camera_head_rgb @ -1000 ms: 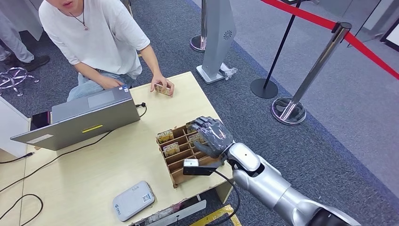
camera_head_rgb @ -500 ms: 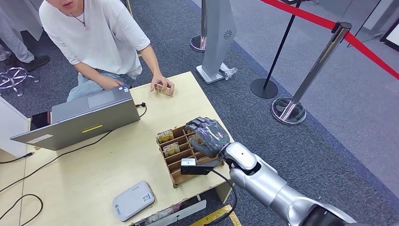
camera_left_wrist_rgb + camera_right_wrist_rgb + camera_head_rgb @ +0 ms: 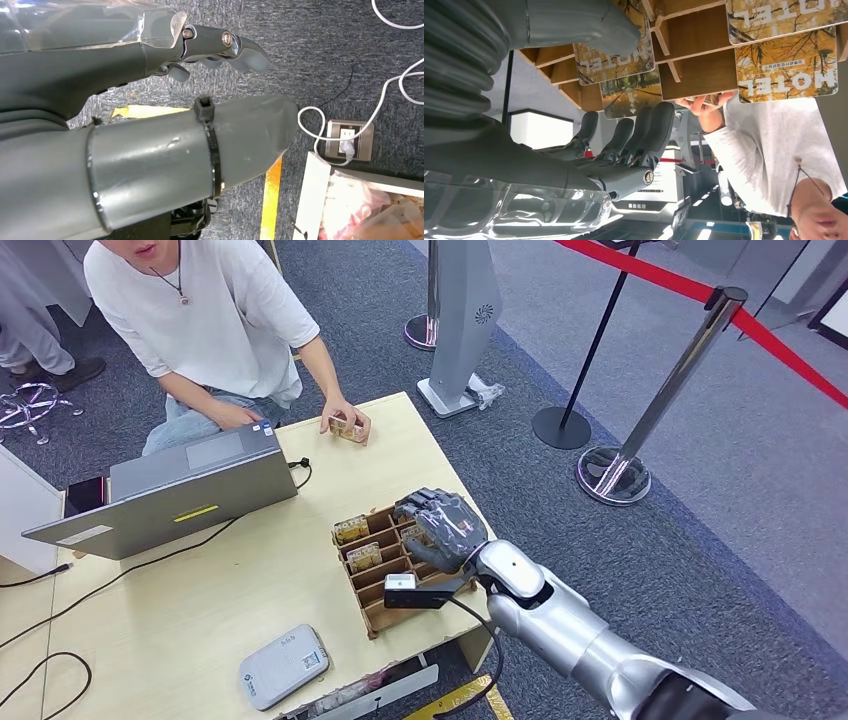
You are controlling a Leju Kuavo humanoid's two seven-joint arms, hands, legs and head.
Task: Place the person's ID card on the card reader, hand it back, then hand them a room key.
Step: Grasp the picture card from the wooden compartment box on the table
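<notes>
Since a second ago my right hand point(image 3: 443, 528) has slid a little toward the person and lower over the rack point(image 3: 372, 612), and my arm has come in behind it. The hand hangs over the rack's far right slots, fingers apart and curled down, holding nothing. The key card point(image 3: 616, 62) I judge I want stands on edge in the slot right at my fingertips point(image 3: 659, 122), between them and my thumb, its long edge running along the slot, so closing should pinch it. My right hand is the near one. My left hand point(image 3: 220, 50) hangs by the floor, holding nothing, fingers loosely curled. The ID card point(image 3: 347, 428) is back in the person's hand at the bench's point(image 3: 180, 600) far edge.
</notes>
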